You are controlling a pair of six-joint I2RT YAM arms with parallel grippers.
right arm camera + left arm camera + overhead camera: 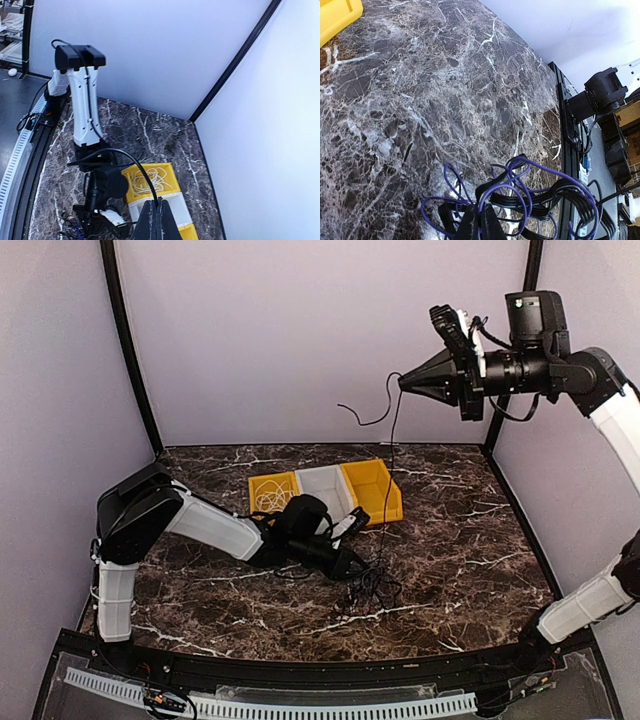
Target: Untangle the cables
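A tangle of purple and black cables [372, 588] lies on the marble table in front of the bins; it also shows in the left wrist view [545, 195]. My left gripper [355, 565] is low at the tangle's left edge, and its fingers [480, 222] are shut on a purple cable loop. My right gripper [402, 383] is raised high and is shut on a thin black cable [393, 440]. That cable hangs down to the tangle, and its free end curls left. In the right wrist view the gripper [158, 210] pinches that black cable [127, 157]. A white cable [270, 496] lies in the left yellow bin.
Three bins stand in a row at mid-table: a yellow one [285, 480], a white one [325, 485] and a yellow one [375, 490]. The left arm [200, 525] stretches low across the table. A black rail [567, 125] edges the table's near side.
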